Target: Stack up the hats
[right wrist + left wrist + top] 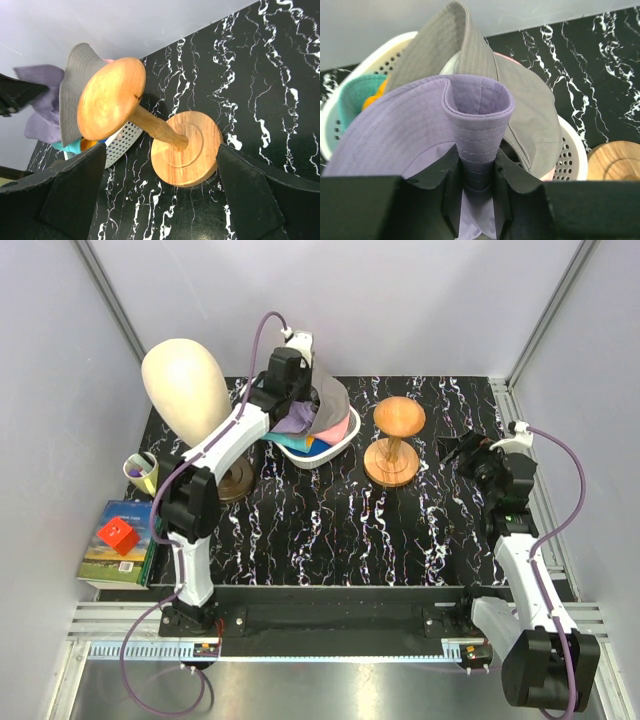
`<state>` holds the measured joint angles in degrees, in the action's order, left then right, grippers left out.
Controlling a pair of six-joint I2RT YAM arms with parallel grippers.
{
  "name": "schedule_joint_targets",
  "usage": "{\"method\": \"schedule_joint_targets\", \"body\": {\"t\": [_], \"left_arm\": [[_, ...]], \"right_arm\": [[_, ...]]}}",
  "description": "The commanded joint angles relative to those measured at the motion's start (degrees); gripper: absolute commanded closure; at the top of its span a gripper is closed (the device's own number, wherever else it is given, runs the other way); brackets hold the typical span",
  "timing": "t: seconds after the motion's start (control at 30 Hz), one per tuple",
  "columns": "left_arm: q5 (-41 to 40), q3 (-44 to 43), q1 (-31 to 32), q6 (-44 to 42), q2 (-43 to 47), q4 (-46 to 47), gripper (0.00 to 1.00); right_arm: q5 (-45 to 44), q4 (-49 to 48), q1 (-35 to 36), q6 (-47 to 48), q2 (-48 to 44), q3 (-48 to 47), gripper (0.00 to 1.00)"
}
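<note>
The left fingers are clenched on a rolled fold of the lavender hat brim, right over the basket, and that light, floppy cloth looks best held by its doubled brim, while the right fingers gape empty.

Pale grey panel walls in aluminium corner struts enclose a black, white-veined marble-patterned tabletop, evenly lit.

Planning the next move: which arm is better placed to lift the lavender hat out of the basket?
Left. The left gripper is shut on the brim of the lavender hat, over the white basket. The right gripper is open and empty, facing the wooden stand, away from the basket.
</note>
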<state>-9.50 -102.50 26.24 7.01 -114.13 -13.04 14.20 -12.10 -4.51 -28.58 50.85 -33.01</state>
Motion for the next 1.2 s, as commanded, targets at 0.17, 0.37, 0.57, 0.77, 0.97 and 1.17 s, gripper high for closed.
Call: {"method": "schedule_joint_targets", "body": {"t": [0.17,0.37,0.57,0.77,0.97,1.17], "left_arm": [[-1.8,4.2,0.2,-5.0,12.2,5.8,0.91],[1.7,6.6,1.4,-4.8,18.7,7.0,1.0],[12.6,9.4,2.9,-6.0,27.4,5.1,0.99],[24.1,13.5,3.1,-6.2,37.2,-0.6,0.98],[38.8,19.1,3.2,-6.7,45.3,-8.5,0.96],[43.0,25.7,7.8,-12.0,51.9,-14.0,0.95]], "right_arm": [[2.2,-3.1,-0.1,-0.7,2.4,-0.2,0.0],[4.3,-2.6,-0.1,0.3,2.5,-1.3,0.0],[13.0,-2.8,0.0,4.0,3.7,-5.6,0.01],[21.2,-1.5,9.6,11.9,5.3,-15.0,0.02],[30.7,-0.5,21.5,18.8,10.0,-24.5,0.02],[32.6,0.1,26.7,21.7,11.5,-25.5,0.03]]}}
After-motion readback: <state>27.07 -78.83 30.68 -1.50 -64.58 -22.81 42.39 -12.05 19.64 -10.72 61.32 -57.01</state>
